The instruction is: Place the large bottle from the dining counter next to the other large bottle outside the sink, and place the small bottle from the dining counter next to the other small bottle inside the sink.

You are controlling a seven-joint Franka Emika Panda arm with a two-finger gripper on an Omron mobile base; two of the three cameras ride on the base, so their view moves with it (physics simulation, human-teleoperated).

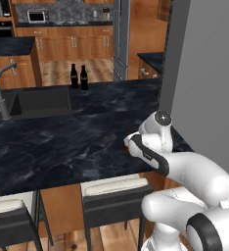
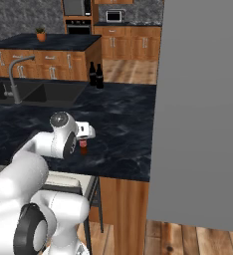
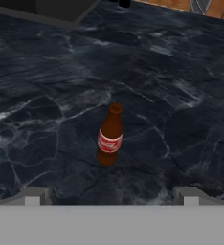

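Note:
The small bottle (image 3: 109,136), amber-brown with a red and white label, stands upright on the black marbled dining counter (image 3: 171,72). My gripper (image 3: 111,197) hovers above and just short of it, open, with the bottle centred between the two fingertips and clear of both. From the right base view the small bottle (image 2: 82,147) sits directly under my hand, near the counter's front edge. Two large black bottles (image 1: 79,77) stand side by side on the counter just right of the sink (image 1: 38,103). The other small bottle is hidden.
A grey gooseneck faucet (image 1: 4,93) rises at the sink's near edge. A tall grey wall (image 2: 203,109) closes off the counter's right end. Dark stools with pale cushions (image 1: 111,193) stand under the front edge, beside my arm.

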